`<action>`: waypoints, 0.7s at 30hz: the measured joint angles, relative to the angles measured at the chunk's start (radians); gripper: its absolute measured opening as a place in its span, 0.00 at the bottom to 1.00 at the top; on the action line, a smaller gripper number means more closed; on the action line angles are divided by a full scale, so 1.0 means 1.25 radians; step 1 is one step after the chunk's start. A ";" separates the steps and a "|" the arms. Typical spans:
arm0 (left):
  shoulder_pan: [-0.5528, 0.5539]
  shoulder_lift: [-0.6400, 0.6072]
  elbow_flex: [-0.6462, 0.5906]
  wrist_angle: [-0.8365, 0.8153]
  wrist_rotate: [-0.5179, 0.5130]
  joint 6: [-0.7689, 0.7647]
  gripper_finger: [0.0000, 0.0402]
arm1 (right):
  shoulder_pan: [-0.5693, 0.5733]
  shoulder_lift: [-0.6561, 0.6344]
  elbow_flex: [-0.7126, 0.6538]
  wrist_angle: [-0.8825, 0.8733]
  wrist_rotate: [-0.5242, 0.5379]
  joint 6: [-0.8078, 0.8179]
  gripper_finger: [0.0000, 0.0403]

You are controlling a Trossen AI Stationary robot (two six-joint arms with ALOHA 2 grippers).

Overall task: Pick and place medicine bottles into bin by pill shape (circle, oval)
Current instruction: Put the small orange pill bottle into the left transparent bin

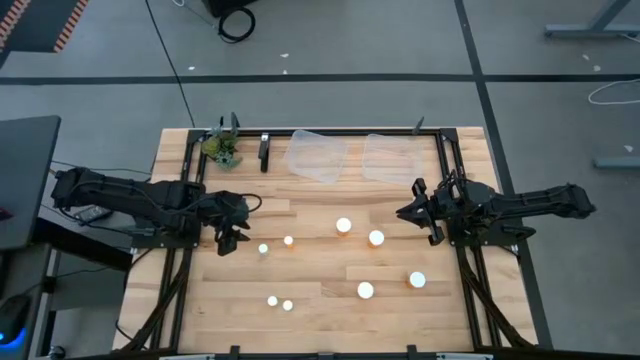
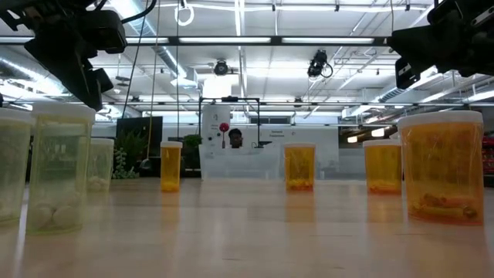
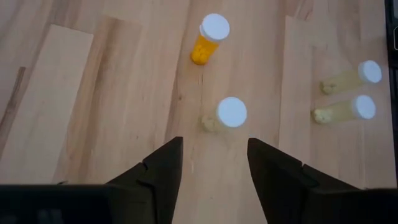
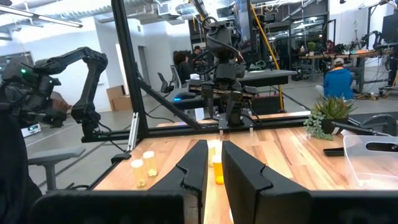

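Nearest the camera in the low view, pale bottles [image 2: 60, 166] stand at the left and a wide amber bottle [image 2: 443, 166] at the right, all upright on the table [image 2: 247, 239]. Farther across the wood, three more amber bottles stand in a loose row.

From above, eight white caps dot the table. Two small ones [image 1: 279, 302] sit near the front edge, two wide ones [image 1: 366, 290] to their right, and two wide ones [image 1: 344, 225] nearer the middle.

The left gripper [image 1: 228, 241] hangs above the table at the left side, its fingers [image 3: 163, 171] spread apart and holding nothing. A small pale bottle [image 3: 229, 114] stands just ahead of the fingertips, in line with the gap between them, not touched. Beyond it an orange bottle [image 3: 210, 38] stands alone, and two pale ones [image 3: 354, 93] stand well off to one side.

The right gripper [image 1: 404, 213] hovers at the right side, fingers [image 4: 194, 168] slightly apart with nothing between them. The wide bottle with cap [image 1: 376, 238] stands just beside it, toward the table's middle.

At the far edge lie two clear bins [image 1: 318, 155], side by side, with a plant [image 1: 222, 146] to their left.
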State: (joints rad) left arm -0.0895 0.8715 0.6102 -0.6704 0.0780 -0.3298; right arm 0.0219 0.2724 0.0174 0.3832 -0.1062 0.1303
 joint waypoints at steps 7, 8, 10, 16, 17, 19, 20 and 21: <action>0.000 0.000 0.045 -0.059 -0.010 0.000 0.47 | 0.000 0.000 0.000 0.000 0.000 0.000 0.13; 0.000 0.000 0.055 -0.072 -0.014 0.000 0.47 | 0.000 0.000 0.000 0.000 0.000 0.000 0.13; 0.000 0.000 0.074 -0.094 -0.019 0.000 0.47 | 0.000 0.000 0.000 0.000 0.000 0.000 0.13; 0.000 0.017 0.116 -0.122 -0.021 0.000 0.47 | 0.000 0.000 0.000 0.000 0.000 0.000 0.13; 0.000 0.024 0.123 -0.126 -0.021 0.000 0.47 | 0.000 0.000 0.000 0.000 0.000 0.000 0.13; -0.008 0.041 0.134 -0.135 -0.026 0.000 0.47 | 0.000 0.000 0.000 0.000 0.000 0.000 0.13; -0.014 0.051 0.139 -0.142 -0.030 0.001 0.47 | 0.000 0.000 0.000 0.000 0.000 0.000 0.13; -0.020 0.063 0.147 -0.144 -0.031 0.001 0.47 | 0.000 0.000 0.000 0.000 0.000 0.000 0.13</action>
State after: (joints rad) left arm -0.1139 0.9504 0.7938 -0.8502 0.0389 -0.3286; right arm 0.0221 0.2725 0.0174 0.3836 -0.1059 0.1303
